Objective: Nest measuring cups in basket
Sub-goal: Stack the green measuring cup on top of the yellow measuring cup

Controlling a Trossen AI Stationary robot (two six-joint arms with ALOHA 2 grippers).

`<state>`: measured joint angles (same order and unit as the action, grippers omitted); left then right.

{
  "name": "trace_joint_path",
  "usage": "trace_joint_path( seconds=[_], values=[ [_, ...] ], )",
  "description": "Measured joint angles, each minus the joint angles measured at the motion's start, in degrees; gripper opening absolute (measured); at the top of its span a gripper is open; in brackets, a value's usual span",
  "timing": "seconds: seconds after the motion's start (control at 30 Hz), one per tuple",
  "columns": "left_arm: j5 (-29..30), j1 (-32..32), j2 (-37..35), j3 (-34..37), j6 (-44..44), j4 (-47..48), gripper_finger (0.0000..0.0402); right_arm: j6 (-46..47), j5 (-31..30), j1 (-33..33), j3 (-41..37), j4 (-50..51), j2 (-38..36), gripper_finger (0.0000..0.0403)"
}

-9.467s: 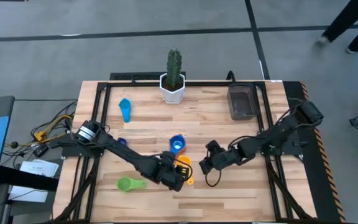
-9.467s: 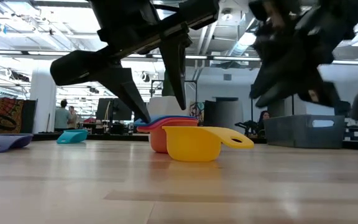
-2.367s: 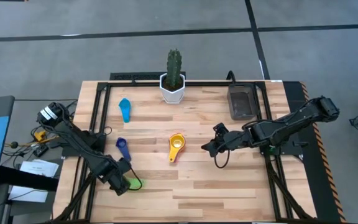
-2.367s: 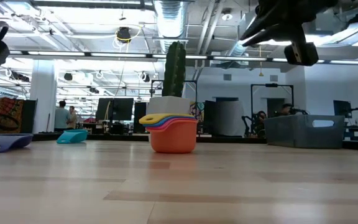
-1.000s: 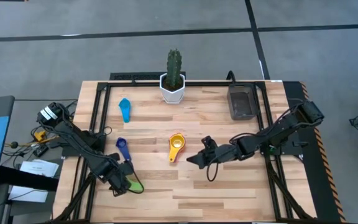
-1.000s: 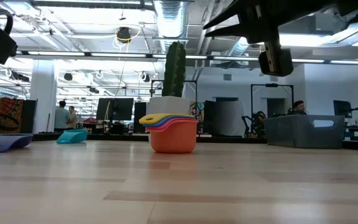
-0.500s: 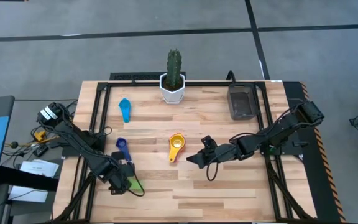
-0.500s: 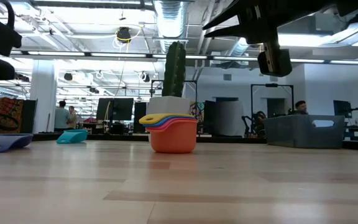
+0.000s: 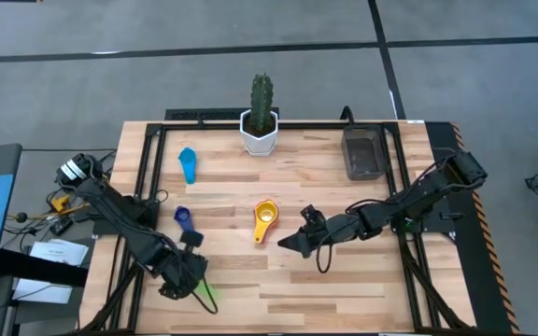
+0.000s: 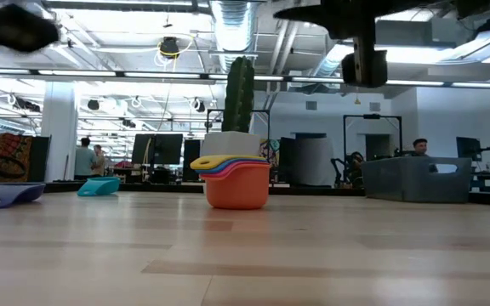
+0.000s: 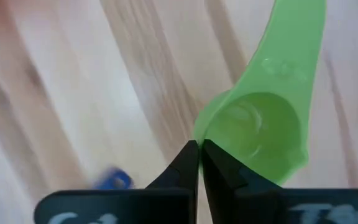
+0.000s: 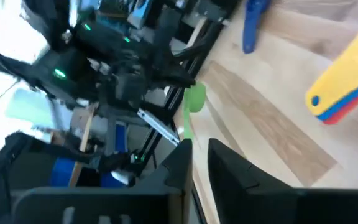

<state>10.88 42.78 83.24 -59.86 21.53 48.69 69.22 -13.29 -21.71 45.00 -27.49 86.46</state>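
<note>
Since a second ago the left gripper [image 9: 192,276] has pinched shut on the green cup's [image 11: 260,134] rim and lifted it at the table's [image 9: 344,280] near-left corner. One nested stack [image 10: 235,180] stands mid-table, two blue cups [image 9: 187,164] lie apart at left, and the one basket [image 9: 364,154] sits far right. The right gripper [image 12: 201,155], slightly parted, hovers empty beside the stack, whose innermost cup is in plain view.

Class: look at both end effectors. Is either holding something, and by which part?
The left end effector pinches the small green plastic measuring cup by its bowl's rim. The right end effector holds nothing.
</note>
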Motion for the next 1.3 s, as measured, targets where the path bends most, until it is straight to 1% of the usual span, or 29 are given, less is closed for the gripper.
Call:
trace_joint_path(
  seconds=[0.1, 0.2, 0.27, 0.4, 0.5, 0.57, 0.67, 0.77, 0.9, 1.07, 1.3],
  values=[
    [3.07, -2.52, 0.0, -5.34, -7.68, 2.59, 0.0, -3.4, 1.74, 0.0, 2.24, 0.42, 0.06, 0.0109],
    [4.82, -6.89, 0.0, -9.25, -13.93, 3.59, 0.0, -7.25, 2.62, 0.31, 5.02, 0.23, 1.09, 0.0142],
    [5.65, -9.95, -0.01, -11.57, -18.55, 3.47, 0.0, -9.1, 4.42, 0.87, 6.7, 0.79, 2.12, 0.0163],
    [6.93, -15.21, -0.02, -15.43, -27.56, 3.47, 0.0, -9.63, 8.72, 2.38, 10.53, 2.98, 4.84, 0.0198],
    [6.89, -17.92, -0.02, -18.78, -33.41, 3.61, 0.0, -9.72, 12.69, 3.58, 12.26, 5.09, 7.63, 0.0211],
    [6.99, -19.02, -0.02, -20.86, -36.91, 3.53, 0.0, -9.71, 15.39, 4.31, 13.61, 5.06, 8.87, 0.0214],
    [7.45, -20.38, -0.02, -23.22, -41.22, 4.1, 0.0, -9.74, 17.49, 5.18, 15.41, 4.58, 10.13, 0.0213],
    [7.45, -21.41, -0.02, -23.82, -44.65, 4.73, 0.0, -10.49, 19.53, 6.34, 17.17, 5.0, 11.25, 0.0209],
    [7.58, -22.36, -0.02, -23.8, -48.03, 4.65, 0.0, -10.68, 20.79, 8.22, 19.23, 4.68, 11.43, 0.0204],
    [7.65, -23.65, 0.0, -23.78, -50.89, 3.86, 0.0, -10.42, 21.22, 10.4, 19.38, 5.55, 11.43, 0.02],
    [7.82, -25.84, 0.0, -23.78, -53.04, 1.84, 0.0, -9.76, 22.46, 10.93, 19.36, 8.46, 11.43, 0.0191]
  ],
)
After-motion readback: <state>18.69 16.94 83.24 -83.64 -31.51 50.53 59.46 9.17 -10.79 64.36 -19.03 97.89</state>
